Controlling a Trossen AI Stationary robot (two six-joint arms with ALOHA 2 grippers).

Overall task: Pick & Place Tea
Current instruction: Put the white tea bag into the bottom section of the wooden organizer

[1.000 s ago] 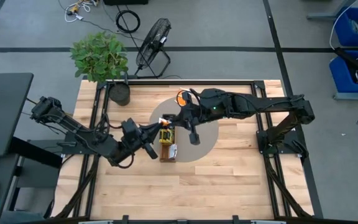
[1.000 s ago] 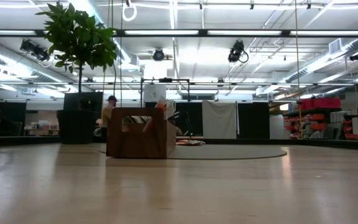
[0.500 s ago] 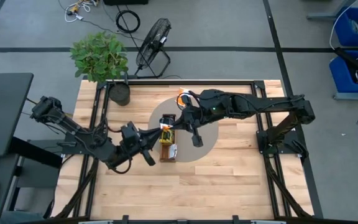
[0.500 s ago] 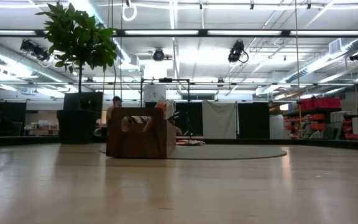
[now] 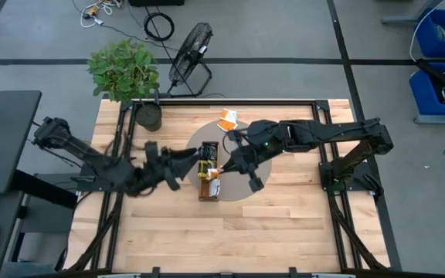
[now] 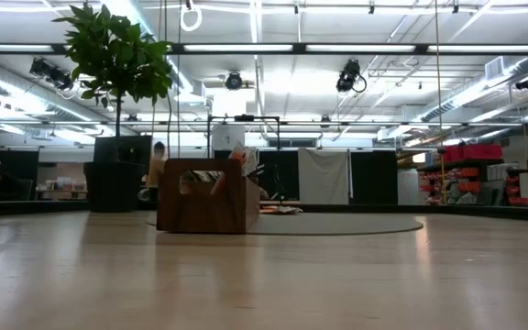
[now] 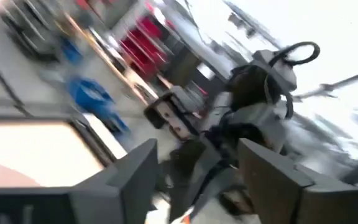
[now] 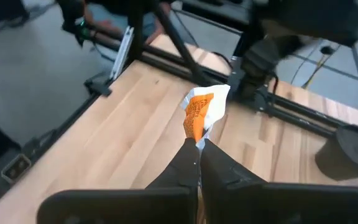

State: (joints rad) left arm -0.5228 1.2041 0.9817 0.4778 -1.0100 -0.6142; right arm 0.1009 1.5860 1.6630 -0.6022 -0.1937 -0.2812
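Note:
The long brown wooden tray [image 5: 207, 179] lies on a grey round mat [image 5: 253, 158] at mid-table. Sachets stand up out of the tray [image 6: 207, 195] in the low view. My right gripper [image 5: 222, 169] hangs over the tray, shut on an orange-and-white tea sachet [image 8: 202, 111]. My left gripper [image 5: 188, 160] is just left of the tray, blurred. In the left wrist view it [image 7: 197, 180] is open with nothing between its fingers. A couple of loose orange-and-white sachets [image 5: 228, 120] lie flat on the wood beyond the mat. My right gripper pinches the sachet by its lower edge [image 8: 196, 138] between its two fingertips. The fingers come from the table's right, slanting down. The sachet sticks out past the fingertips, lifted clear of table and tray [image 5: 213, 171].
A potted plant [image 5: 126, 69] stands at the table's far left corner, and a floor fan [image 5: 190, 54] stands behind the table. Black frame rails [image 5: 337, 154] run along the table's sides. Bare wood [image 5: 230, 232] stretches toward the near edge.
My right gripper has carried the orange-and-white sachet toward the table's near edge, from the tray's far end to over its middle. My left arm has risen a little and rolled, and shows blurred.

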